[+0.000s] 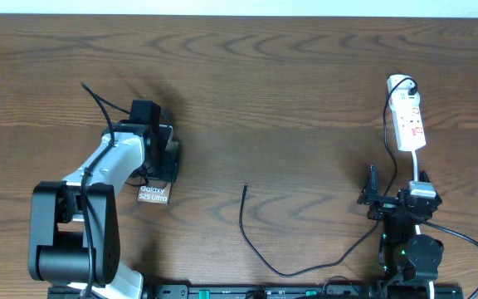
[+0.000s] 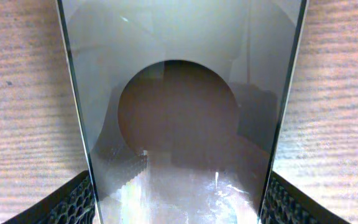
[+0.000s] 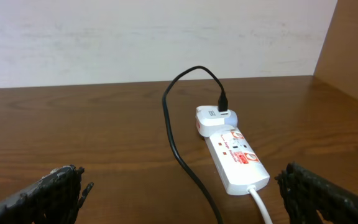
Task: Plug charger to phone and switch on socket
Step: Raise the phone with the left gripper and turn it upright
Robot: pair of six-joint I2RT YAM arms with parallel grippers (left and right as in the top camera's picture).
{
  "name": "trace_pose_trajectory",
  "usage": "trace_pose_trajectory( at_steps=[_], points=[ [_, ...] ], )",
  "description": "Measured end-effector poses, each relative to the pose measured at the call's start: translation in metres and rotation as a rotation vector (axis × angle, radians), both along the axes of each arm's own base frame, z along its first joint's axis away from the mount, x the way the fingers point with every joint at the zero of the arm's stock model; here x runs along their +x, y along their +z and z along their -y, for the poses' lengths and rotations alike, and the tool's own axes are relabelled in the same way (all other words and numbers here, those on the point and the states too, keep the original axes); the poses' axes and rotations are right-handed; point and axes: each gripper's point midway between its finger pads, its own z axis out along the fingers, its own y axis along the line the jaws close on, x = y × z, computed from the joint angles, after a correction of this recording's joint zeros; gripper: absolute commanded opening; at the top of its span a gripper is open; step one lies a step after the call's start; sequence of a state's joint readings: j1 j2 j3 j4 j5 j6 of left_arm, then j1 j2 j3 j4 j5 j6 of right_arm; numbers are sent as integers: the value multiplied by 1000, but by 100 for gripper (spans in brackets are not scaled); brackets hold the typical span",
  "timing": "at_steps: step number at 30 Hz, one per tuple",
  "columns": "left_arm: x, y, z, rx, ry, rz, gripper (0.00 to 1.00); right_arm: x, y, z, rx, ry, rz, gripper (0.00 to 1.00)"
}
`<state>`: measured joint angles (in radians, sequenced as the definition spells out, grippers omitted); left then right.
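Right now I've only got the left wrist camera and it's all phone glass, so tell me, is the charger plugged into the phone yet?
Observer: No. The charger lies loose on the table, and its free tip rests apart from the phone, off to the phone's right.
Operator: Okay, and what's the right hand doing, has it got the cable?
Observer: No. The right hand is open and empty. It sits on the near side of the socket, pointing toward it.
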<state>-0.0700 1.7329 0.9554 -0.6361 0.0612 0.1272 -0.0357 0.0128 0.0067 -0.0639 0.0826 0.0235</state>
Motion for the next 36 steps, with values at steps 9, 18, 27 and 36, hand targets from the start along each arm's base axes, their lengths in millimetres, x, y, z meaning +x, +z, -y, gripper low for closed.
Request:
trace_pose_trajectory(
  at_steps=[9,18,27,36],
  points=[
    [13,22,2,-11,2,38,7,0,0,0,0,0,0,99],
    [10,37,43,-254,-19,41,8,0,0,0,0,0,0,99],
    [25,88,124,-812,30,59,8,0,0,0,0,0,0,99],
    [66,168,160,-1256,252,-8,7,0,0,0,0,0,0,99]
  ],
)
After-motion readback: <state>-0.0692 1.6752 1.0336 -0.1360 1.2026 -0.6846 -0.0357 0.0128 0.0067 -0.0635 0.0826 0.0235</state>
